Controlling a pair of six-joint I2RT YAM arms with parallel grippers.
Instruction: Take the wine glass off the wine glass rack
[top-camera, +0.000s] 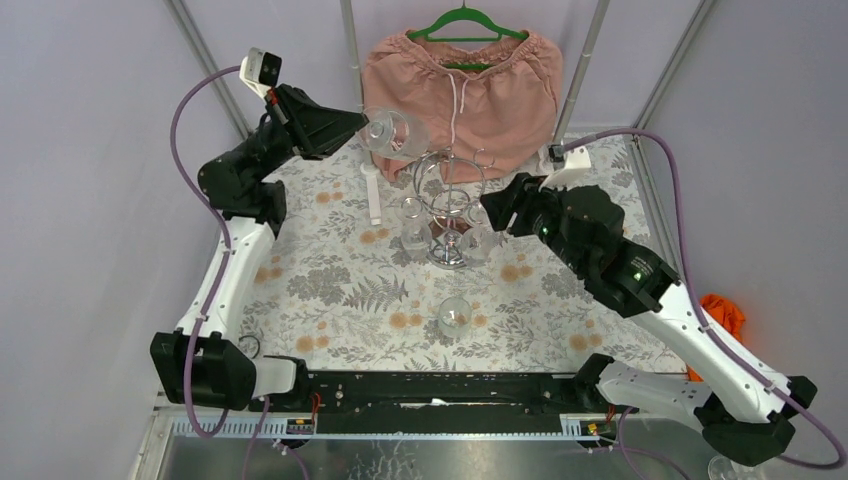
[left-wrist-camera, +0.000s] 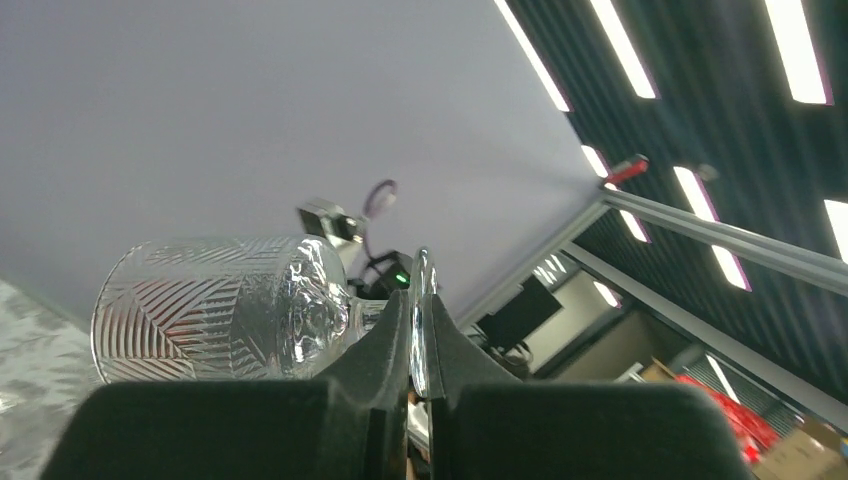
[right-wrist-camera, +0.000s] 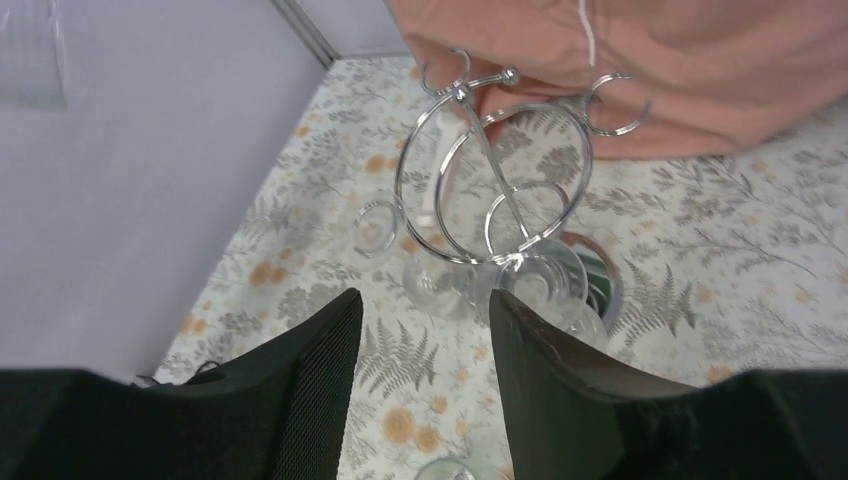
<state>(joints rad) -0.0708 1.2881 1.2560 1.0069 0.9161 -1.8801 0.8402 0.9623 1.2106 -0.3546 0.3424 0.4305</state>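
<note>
My left gripper (top-camera: 357, 127) is shut on a clear wine glass (top-camera: 392, 133), held high on its side to the upper left of the wine glass rack (top-camera: 450, 190) and apart from it. In the left wrist view the jaws pinch the glass's thin foot (left-wrist-camera: 423, 300) edge-on, and the patterned bowl (left-wrist-camera: 220, 310) points left. The chrome wine glass rack (right-wrist-camera: 490, 165) stands mid-table, and two more glasses (top-camera: 415, 236) (top-camera: 478, 240) are close against its lower part. My right gripper (top-camera: 497, 208) is open just right of the rack. Nothing lies between its fingers (right-wrist-camera: 330, 350).
Another glass (top-camera: 455, 315) sits on the floral cloth in front of the rack. Pink shorts (top-camera: 460, 80) hang on a green hanger at the back, between grey rail posts (top-camera: 373, 195). Something orange (top-camera: 722, 312) lies off the table's right edge.
</note>
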